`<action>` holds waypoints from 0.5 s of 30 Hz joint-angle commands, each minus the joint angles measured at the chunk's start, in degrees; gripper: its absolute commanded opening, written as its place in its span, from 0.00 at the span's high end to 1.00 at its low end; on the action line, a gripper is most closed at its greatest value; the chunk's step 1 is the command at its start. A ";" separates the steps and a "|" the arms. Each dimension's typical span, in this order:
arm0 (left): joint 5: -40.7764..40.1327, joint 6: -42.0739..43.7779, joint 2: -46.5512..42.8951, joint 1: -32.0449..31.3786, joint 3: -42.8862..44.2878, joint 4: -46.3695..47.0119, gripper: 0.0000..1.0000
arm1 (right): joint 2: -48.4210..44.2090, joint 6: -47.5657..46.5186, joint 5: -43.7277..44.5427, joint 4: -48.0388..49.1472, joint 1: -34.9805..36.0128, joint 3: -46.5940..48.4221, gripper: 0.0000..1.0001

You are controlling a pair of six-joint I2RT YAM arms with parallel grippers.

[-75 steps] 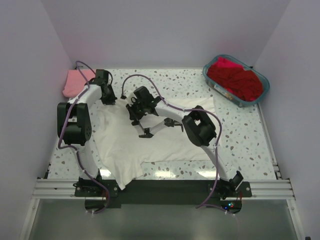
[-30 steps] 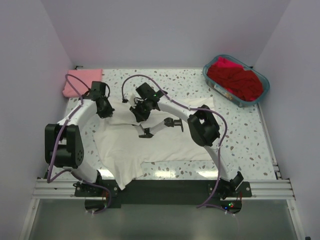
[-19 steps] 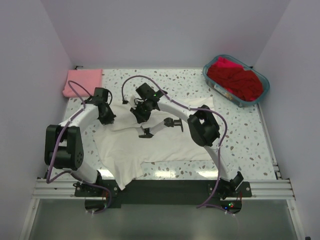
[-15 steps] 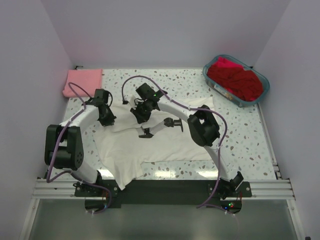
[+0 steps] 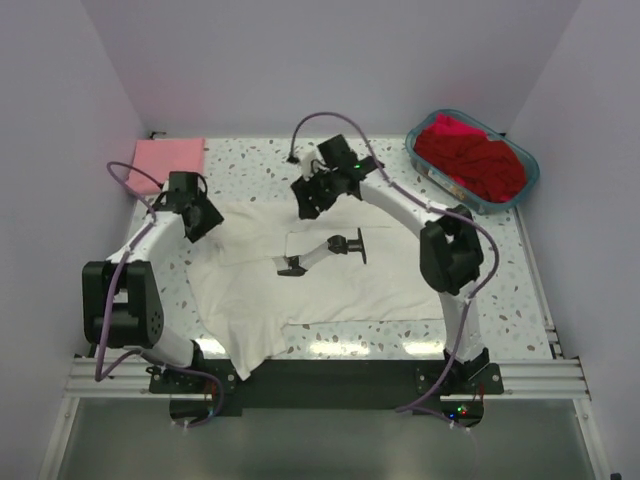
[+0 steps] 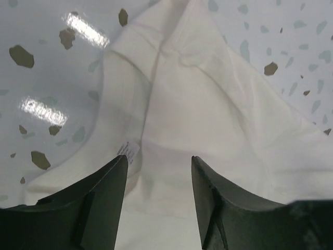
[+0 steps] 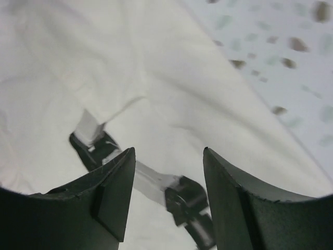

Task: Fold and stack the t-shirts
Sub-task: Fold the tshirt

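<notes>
A large white t-shirt (image 5: 330, 290) lies spread on the table, its black printed graphic (image 5: 325, 250) facing up. My left gripper (image 5: 203, 221) hovers over the shirt's far left corner, open, nothing between its fingers. In the left wrist view the left gripper (image 6: 158, 169) stands over white cloth (image 6: 208, 104) and a small label (image 6: 129, 151). My right gripper (image 5: 306, 200) is open above the shirt's far edge. The right wrist view shows the right gripper (image 7: 169, 159) over the graphic (image 7: 156, 179). A folded pink t-shirt (image 5: 165, 160) lies at the back left. Red t-shirts (image 5: 470, 160) fill the basket.
A teal plastic basket (image 5: 412, 148) stands at the back right corner. Speckled tabletop (image 5: 490, 270) shows to the right of the white shirt and along the far side. Walls close in the table on three sides.
Both grippers have opened and let go of the white shirt. The left arm swung slightly left and the right arm back-right. The shirt's far part now lies flatter and wider.
</notes>
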 commanded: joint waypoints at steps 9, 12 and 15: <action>1.42 4.94 15.26 5.83 10.46 15.45 0.47 | -14.80 23.74 15.71 18.25 -25.35 -21.80 0.50; 3.44 5.46 18.34 7.32 12.13 17.91 0.50 | -14.11 26.39 16.32 19.67 -29.40 -24.44 0.57; 5.46 5.90 20.89 7.94 13.97 19.67 0.51 | -13.23 27.26 16.68 20.98 -31.60 -25.33 0.60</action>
